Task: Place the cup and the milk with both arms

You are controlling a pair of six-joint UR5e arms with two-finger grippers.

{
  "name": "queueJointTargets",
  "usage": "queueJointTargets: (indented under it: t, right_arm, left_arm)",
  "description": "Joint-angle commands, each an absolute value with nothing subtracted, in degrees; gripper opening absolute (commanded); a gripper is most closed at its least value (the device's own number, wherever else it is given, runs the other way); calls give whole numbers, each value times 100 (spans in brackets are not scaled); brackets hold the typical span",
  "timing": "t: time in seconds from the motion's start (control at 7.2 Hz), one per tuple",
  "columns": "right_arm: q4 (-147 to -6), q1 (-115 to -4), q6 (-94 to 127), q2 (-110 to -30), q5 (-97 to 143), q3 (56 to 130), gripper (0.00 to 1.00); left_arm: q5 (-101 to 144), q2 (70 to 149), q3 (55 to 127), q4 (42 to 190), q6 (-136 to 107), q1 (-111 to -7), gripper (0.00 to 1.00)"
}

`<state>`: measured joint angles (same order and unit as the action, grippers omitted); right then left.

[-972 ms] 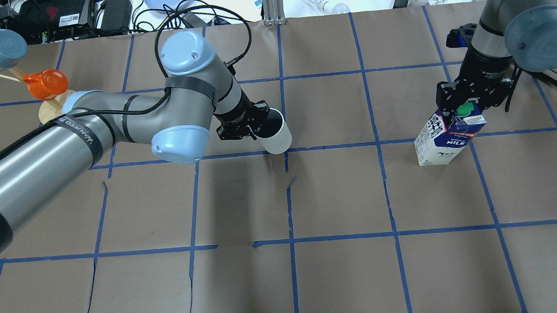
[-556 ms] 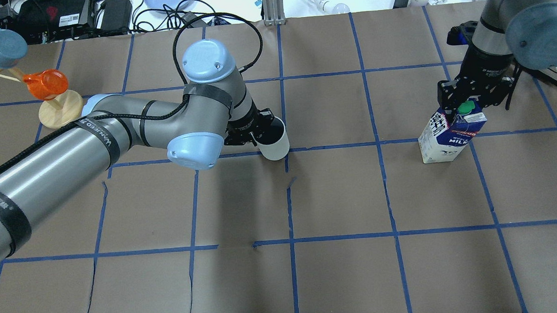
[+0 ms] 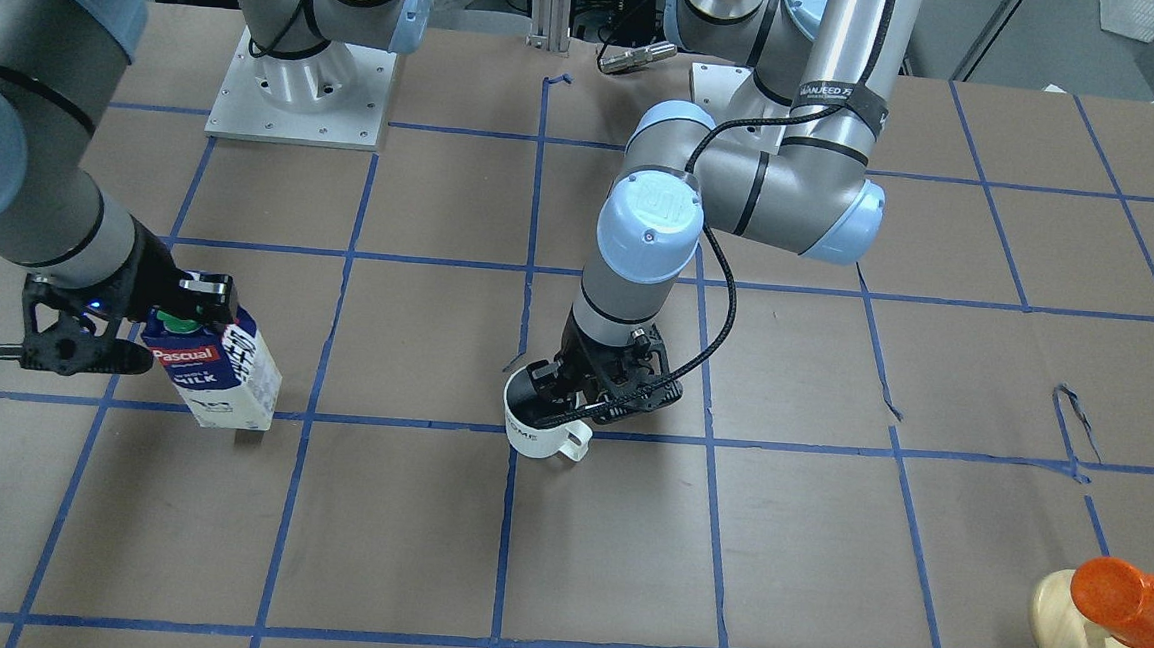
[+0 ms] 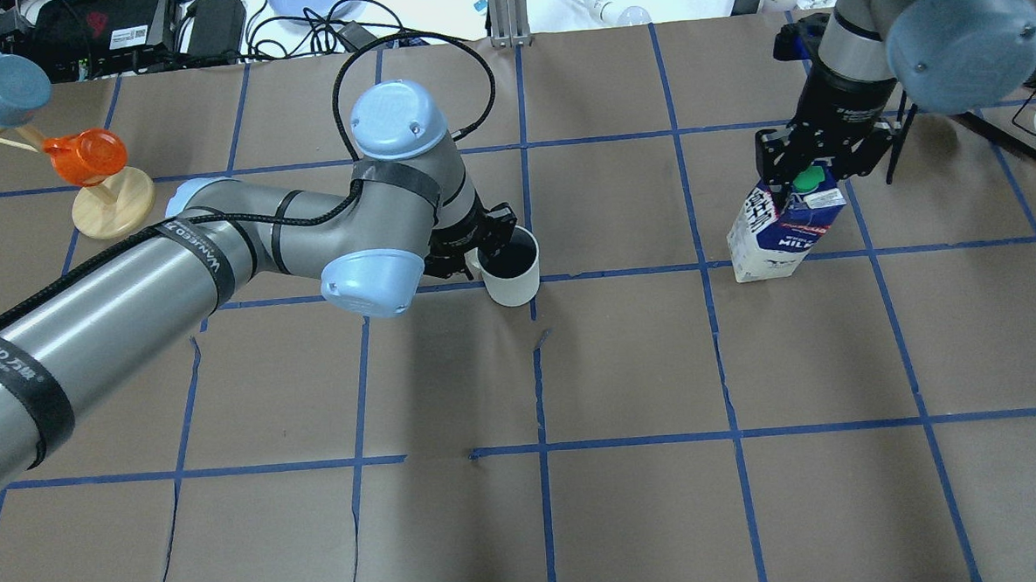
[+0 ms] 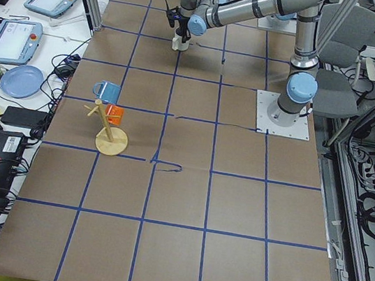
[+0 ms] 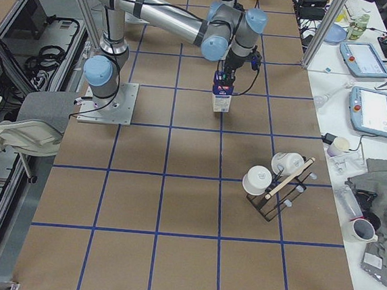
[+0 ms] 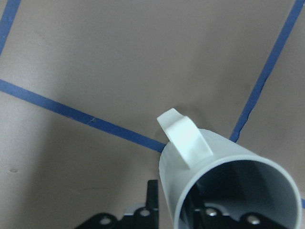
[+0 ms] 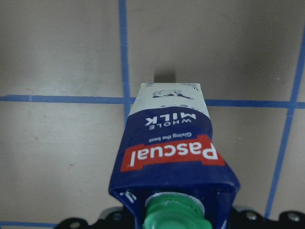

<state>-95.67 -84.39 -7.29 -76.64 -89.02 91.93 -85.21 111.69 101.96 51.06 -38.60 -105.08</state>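
Observation:
The white cup (image 4: 512,284) with a dark inside stands upright near a blue tape crossing at the table's middle. It also shows in the front view (image 3: 533,430), with its handle mostly to the right, and in the left wrist view (image 7: 224,176). My left gripper (image 4: 490,257) is opening at its rim, one finger inside and one outside. The blue and white milk (image 4: 778,234) with a green cap leans at the table's right. It also shows in the front view (image 3: 221,370) and the right wrist view (image 8: 169,145). My right gripper (image 4: 806,172) is shut on its gable top.
A pale wooden stand (image 4: 112,208) with an orange cup (image 4: 84,155) and a blue cup (image 4: 0,86) stands at the back left. A rack of white cups (image 6: 278,185) shows in the exterior right view. Cables and devices lie beyond the table's far edge.
My left arm has turned the cup from tilted to upright and lowered it. My right arm has carried the milk to the left and a little farther back.

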Motion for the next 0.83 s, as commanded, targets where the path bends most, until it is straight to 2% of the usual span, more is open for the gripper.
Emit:
queueJointTargets:
  t: [0.0,0.14,0.28,0.69]
  right_arm:
    - [-9615,-9312,363,-7655,-8527,9062,50]
    - [-9615,-9656,769,-7586,-8499,8940,51]
    - [-9624,-10007,1435,-7489,-8499,8825,51]
    - [-9781,-10450,2100,-7155,-8359,8613,51]
  left_arm:
    - [-8543,10647,9733,5777,-2864,-9980,100]
    - [-8526,10391,9251,7054,-1447,-9401,100]
    - [-8543,10189,9003,7675,-850,-9013,100]
    - [-8508,9678,9000,7726,-153,-8484,100]
